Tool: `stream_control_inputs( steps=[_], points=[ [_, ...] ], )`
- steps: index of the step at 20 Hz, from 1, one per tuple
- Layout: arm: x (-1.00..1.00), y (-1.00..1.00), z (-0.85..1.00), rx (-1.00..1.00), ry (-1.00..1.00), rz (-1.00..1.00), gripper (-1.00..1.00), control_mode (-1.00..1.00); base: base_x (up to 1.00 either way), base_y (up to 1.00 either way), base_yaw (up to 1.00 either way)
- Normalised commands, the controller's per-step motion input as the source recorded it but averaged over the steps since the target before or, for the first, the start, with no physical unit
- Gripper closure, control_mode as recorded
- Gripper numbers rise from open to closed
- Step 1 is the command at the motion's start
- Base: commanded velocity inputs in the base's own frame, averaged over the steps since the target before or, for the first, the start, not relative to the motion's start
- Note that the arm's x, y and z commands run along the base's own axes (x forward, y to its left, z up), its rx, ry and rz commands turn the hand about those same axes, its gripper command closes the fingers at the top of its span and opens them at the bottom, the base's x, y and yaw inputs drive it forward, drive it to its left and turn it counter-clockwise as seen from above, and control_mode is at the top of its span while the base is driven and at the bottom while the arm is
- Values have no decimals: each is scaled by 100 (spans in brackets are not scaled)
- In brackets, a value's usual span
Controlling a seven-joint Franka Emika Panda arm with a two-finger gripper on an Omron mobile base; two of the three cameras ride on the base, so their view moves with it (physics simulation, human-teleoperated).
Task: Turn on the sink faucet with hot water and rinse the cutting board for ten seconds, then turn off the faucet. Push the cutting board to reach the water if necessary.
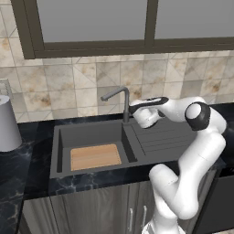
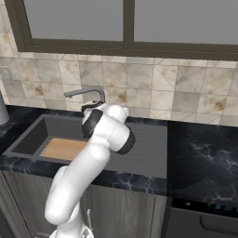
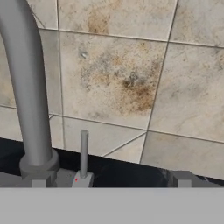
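Just fingers (image 3: 111, 180) spread apart beside sink faucet (image 1: 124, 101), small lever (image 3: 83, 153) between them, cutting board (image 1: 95, 156) dry in sink (image 1: 61, 151).

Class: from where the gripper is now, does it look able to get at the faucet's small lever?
Probably yes. The open gripper faces the upright lever beside the sink faucet post, with nothing between them; only the tiled wall lies behind.
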Motion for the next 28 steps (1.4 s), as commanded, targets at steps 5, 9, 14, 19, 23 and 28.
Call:
stream_control_inputs(
  steps=[5,9,14,19,23,28],
  points=[
    [7,0,-3,0,0,0,-100,-100,0,0,0],
    [5,0,-4,0,0,0,-100,-100,0,0,0],
    [8,0,-3,0,0,0,-100,-100,0,0,0],
    [12,0,-3,0,0,0,-100,-100,0,0,0],
    [12,0,-2,3,0,0,-100,-100,0,0,0],
    [8,0,-2,5,0,0,-100,-100,0,0,0]
  ],
)
